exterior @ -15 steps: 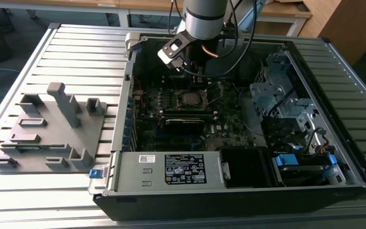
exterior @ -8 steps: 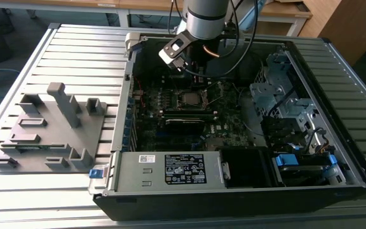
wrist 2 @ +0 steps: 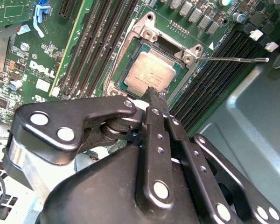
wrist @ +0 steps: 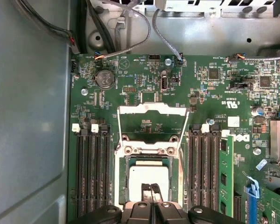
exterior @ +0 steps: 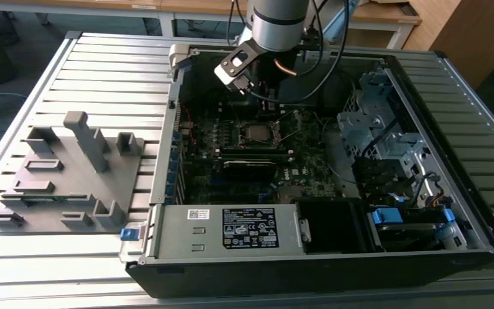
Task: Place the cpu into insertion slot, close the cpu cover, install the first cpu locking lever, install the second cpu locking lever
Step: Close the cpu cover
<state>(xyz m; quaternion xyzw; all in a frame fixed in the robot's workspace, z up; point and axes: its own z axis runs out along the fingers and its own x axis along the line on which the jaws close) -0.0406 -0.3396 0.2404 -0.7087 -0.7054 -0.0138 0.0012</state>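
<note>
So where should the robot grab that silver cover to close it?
Best guess: pinch the cpu cover by its thin free bar, the edge farthest from its hinge beside the cpu. Come from above: it is swung open, and the big window leaves only narrow frame.

There is one computer case (exterior: 316, 265) and one grey plastic fixture (exterior: 67, 187) on the desk (exterior: 101, 71). The circuit board (wrist: 214, 93) has one cpu (wrist: 149, 175), one cpu cover (wrist: 151, 109) and one coin battery (wrist: 105, 79). One gripper (wrist: 151, 190) is in view.
</note>
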